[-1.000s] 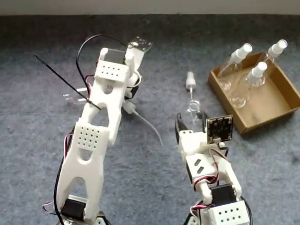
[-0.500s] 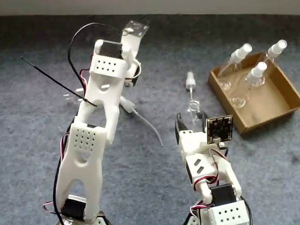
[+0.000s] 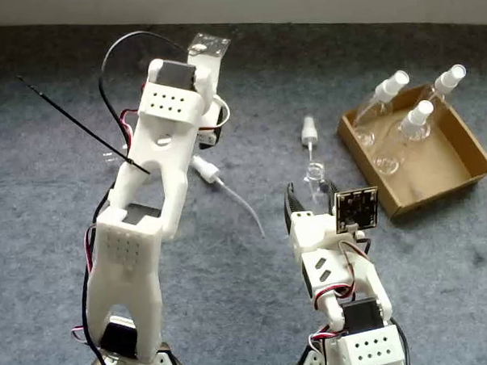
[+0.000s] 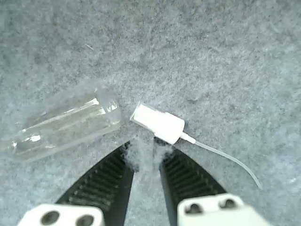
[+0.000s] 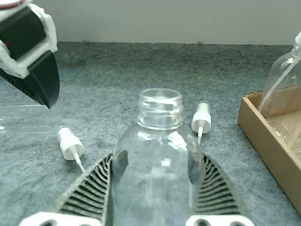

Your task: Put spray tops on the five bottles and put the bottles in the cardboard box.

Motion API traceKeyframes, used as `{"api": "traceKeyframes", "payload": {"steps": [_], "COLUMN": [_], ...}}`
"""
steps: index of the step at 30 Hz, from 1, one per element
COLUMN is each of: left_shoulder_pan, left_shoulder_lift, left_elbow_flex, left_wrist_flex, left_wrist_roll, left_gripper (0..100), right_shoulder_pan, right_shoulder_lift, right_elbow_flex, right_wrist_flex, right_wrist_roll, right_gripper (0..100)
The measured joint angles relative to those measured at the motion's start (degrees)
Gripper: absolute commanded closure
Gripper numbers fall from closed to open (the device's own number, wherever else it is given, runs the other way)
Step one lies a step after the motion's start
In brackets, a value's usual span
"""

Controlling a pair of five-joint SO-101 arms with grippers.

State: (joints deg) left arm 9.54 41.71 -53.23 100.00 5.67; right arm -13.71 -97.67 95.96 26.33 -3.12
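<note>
**Holding arrangement.** The right gripper (image 3: 312, 194) has its fingers clamped on either side of the upright bottle (image 5: 160, 155). It grips the body low and leaves the threaded neck open and unobstructed. Judged purpose: the right arm serves as a fixture, presenting the neck so that a top can be brought down onto it.

**Pick position.** The left gripper (image 4: 144, 151) hangs over the grey carpet (image 3: 256, 295) with its fingers slightly apart and nothing between them. The tips sit just beside the spray top (image 4: 158, 124). That top lies on its side with its dip tube (image 4: 225, 157) trailing away across the carpet. The jaws straddle the line of the cap body rather than the tube — probably because the cap is the rigid part and the tube would flex.

**Location of parts.**
- The lying bottle (image 4: 63, 126) rests on its side, its uncapped neck pointing away from the spray top.
- A second spray top (image 3: 308, 131) lies just beyond the upright bottle, between it and the far wall.
- The cardboard box (image 3: 442, 192) sits on the right arm's side and holds three capped bottles (image 3: 377, 104) leaning against its far rim.
- Judged progress: three of five done — two bottles uncapped.

**Markings.** The bottles are clear and unlabelled. No legible writing shows on the spray tops or the box.
</note>
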Motion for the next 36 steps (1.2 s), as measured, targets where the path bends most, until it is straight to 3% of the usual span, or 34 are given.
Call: {"api": "traceKeyframes", "payload": {"steps": [3, 9, 13, 29, 36], "left_shoulder_pan": [0.0, -1.7, -3.5, -3.3, -3.2], "left_shoulder_lift": [-2.5, -0.4, 1.9, 12.3, 12.8], "left_elbow_flex": [3.5, 5.2, 5.2, 5.2, 5.2], "left_wrist_flex": [0.0, 0.0, 0.0, -3.3, -3.4], "left_wrist_roll": [1.7, 7.0, 12.6, 31.1, 33.6], "left_gripper": [95, 71, 64, 65, 83], "right_shoulder_pan": [0.0, 0.0, 0.0, 0.0, 0.0], "right_shoulder_lift": [0.0, 0.0, 0.0, 0.0, 0.0], "right_elbow_flex": [0.0, 0.0, 0.0, 0.0, 0.0], "right_wrist_flex": [0.0, 0.0, 0.0, 0.0, 0.0], "right_wrist_roll": [0.0, 0.0, 0.0, 0.0, 0.0], "right_gripper": [91.8, 91.8, 91.8, 91.8, 91.8]}}
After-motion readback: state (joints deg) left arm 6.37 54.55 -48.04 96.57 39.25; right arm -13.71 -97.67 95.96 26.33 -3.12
